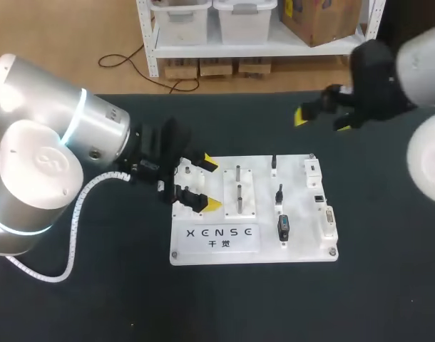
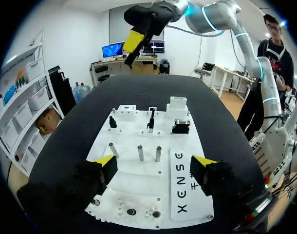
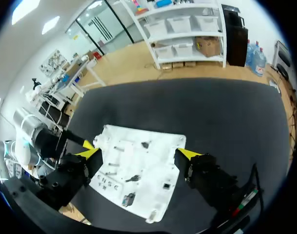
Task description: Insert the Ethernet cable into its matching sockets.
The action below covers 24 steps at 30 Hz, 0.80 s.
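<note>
A white board lies mid-table with three metal pegs, three small black connector pieces and a column of white sockets along its right edge. I cannot tell which black piece is the Ethernet cable. My left gripper hovers open over the board's left end; in the left wrist view the pegs and black pieces lie ahead of its fingers. High over the table's far right, my right gripper is open and empty, looking down on the board between its fingers.
Dark table cloth surrounds the board on all sides. A white coiled cable hangs from my left arm near the table's left. My right gripper shows above the board's far end in the left wrist view.
</note>
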### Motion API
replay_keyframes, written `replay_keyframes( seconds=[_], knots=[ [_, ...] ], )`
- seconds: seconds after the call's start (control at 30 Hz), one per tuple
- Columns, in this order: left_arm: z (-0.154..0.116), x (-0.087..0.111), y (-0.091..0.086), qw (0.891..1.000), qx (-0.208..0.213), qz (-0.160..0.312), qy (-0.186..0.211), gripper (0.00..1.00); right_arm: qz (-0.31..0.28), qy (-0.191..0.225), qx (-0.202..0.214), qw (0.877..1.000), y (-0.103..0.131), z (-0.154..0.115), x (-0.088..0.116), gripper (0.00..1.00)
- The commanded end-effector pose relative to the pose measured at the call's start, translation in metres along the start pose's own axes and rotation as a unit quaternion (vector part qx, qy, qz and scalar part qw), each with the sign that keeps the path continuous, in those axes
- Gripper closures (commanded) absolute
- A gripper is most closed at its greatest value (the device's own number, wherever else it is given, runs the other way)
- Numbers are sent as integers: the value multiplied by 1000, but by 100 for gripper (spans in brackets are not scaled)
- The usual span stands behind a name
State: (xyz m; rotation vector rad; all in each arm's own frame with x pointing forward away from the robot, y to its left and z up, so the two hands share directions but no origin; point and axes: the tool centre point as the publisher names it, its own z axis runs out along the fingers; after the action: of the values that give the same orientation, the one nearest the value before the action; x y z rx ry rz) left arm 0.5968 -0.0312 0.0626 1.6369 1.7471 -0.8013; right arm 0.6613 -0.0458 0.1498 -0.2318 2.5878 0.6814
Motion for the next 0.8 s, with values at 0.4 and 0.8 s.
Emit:
replay_keyframes(
  seconds=[0.4, 0.8],
  knots=[
    [0, 0, 1, 1000, 1, 0, 2, 0, 40, 75, 232, 969, 39, 18, 40, 0],
    [0, 0, 1, 1000, 1, 0, 2, 0, 88, 107, 316, 939, 53, 56, 80, 0]
  ],
)
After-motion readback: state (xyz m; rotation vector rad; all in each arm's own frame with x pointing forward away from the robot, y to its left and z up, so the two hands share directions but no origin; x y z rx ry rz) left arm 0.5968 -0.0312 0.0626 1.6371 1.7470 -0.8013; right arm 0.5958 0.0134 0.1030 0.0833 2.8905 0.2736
